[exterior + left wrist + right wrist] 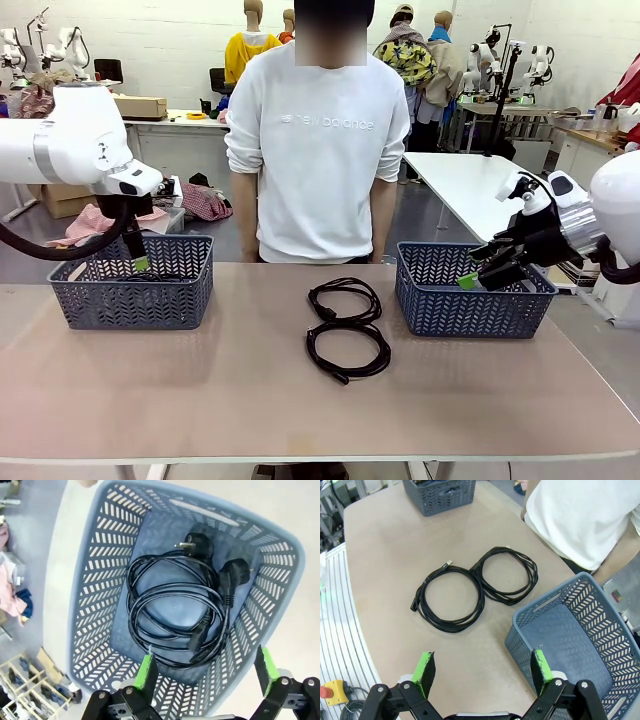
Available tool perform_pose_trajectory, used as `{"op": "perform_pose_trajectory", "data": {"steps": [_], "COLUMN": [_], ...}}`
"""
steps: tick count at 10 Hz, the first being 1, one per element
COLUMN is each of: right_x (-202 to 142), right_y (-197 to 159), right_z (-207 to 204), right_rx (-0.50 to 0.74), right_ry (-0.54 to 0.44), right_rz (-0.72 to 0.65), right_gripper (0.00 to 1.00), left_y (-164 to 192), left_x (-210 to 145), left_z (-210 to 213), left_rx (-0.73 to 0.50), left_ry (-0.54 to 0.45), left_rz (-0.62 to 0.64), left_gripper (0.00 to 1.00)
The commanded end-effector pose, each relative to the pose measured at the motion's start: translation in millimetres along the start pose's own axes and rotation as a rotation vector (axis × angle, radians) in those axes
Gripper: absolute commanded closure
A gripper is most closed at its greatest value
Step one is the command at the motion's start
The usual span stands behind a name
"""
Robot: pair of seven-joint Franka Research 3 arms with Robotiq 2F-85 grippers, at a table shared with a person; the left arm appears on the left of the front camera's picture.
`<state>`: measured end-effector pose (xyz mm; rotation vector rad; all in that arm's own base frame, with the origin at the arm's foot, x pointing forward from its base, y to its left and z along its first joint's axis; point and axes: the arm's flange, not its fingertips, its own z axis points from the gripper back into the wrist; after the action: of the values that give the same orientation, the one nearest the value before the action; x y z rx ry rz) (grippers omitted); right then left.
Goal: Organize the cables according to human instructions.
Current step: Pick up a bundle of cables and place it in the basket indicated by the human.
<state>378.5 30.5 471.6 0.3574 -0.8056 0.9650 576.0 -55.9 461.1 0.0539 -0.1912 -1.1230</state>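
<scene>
Hovering open, empty left fingers (141,263) over the left basket (130,297) with two stowed cables (175,615); holding right fingers (468,281) open, empty; leaving two loose cables (347,330) right of it.

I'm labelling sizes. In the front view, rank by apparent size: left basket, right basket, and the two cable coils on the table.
1. Left basket and right basket: look alike, unranked.
2. Nearer coil, slightly larger.
3. Farther coil, though nearness to the camera may explain the gap.
</scene>
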Motion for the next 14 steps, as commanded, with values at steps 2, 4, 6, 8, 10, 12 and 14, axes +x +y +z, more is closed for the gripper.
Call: {"op": "perform_pose_trajectory", "data": {"steps": [2,4,6,8,10,12,14], "right_x": [-1,-1,-1,-1,-1,-1,-1], "right_y": [-4,-4,-4,-4,-4,-4,-4], "right_z": [-3,-3,-3,-3,-3,-3,-3], "right_rx": [0.013,0.013,0.013,0.013,0.013,0.013,0.013], "right_ry": [-0.026,-0.026,-0.026,-0.026,-0.026,-0.026,-0.026], "right_rz": [0.015,0.015,0.015,0.015,0.015,0.015,0.015], "right_gripper": [0.00,0.00,0.00,0.00,0.00,0.00,0.00], "left_y": [-52,-84,-118,-144,-159,-157,-157], "left_x": [6,2,2,0,3,12,12], "left_z": [18,23,20,18,15,18,18], "left_rx": [0.009,-0.024,-0.076,-0.078,-0.084,-0.090,-0.090], "left_ry": [-0.116,-0.193,-0.277,-0.317,-0.332,-0.297,-0.297], "left_rz": [0.024,-0.003,-0.046,-0.079,-0.099,-0.078,-0.078], "left_gripper": [0.00,0.00,0.00,0.00,0.00,0.00,0.00]}}
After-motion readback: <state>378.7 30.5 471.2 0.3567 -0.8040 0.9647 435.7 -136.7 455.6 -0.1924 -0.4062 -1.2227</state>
